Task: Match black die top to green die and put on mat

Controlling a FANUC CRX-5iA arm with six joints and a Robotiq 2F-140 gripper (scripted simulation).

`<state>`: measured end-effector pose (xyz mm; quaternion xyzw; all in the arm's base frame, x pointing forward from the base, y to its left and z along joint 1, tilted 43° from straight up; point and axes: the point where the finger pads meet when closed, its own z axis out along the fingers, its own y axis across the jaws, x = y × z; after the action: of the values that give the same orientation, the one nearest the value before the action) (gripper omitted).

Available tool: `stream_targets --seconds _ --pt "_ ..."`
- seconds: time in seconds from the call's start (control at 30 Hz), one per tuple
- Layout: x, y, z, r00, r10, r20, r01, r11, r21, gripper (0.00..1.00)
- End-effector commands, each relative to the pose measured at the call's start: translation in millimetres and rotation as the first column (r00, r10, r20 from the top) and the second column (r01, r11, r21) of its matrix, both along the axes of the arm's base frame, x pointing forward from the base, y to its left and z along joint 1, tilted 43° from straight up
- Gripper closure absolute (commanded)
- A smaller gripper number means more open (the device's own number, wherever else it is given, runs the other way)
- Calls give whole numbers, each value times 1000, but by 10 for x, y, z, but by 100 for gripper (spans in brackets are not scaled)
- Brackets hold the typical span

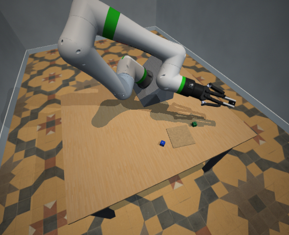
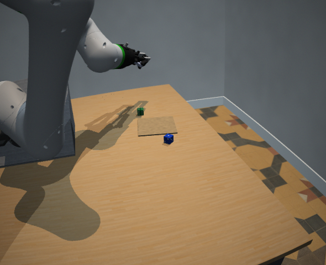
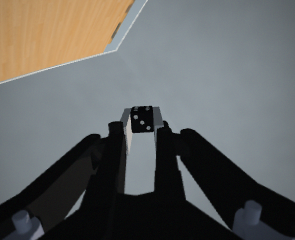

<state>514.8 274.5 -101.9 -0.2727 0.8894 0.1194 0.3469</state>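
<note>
My gripper [image 1: 230,103] points nearly level, high above the table's far right side, and is shut on the black die [image 3: 142,119]. The wrist view shows the die between the fingertips with white pips facing the camera, against the grey wall. The gripper also shows in the exterior view [image 2: 145,60]. The green die [image 1: 194,124] sits flat on the table just beyond the tan mat [image 1: 180,135], also seen in the exterior view [image 2: 140,111]. The mat [image 2: 157,125] holds nothing.
A blue die [image 1: 162,143] sits on the table next to the mat's near corner, and it shows in the exterior view [image 2: 168,138]. The arm's grey base block [image 1: 149,97] stands at the back of the table. The table's right edge lies below the gripper.
</note>
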Motion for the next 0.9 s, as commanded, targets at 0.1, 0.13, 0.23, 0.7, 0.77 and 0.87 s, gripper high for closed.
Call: stream_targets --seconds 0.1,0.13,0.23,0.7,0.77,0.87 --pt "140 -326 191 978 -94 188 111 991 -80 87" --pt "148 -363 209 975 -99 200 118 989 -86 87" --pt "171 -510 276 963 -116 244 146 983 -108 87" --pt "115 -1404 625 882 -183 434 318 912 -260 87" --pt "68 -1593 694 865 -191 464 353 888 -294 87" --pt "-5 -1826 779 846 -197 496 396 854 -337 87"
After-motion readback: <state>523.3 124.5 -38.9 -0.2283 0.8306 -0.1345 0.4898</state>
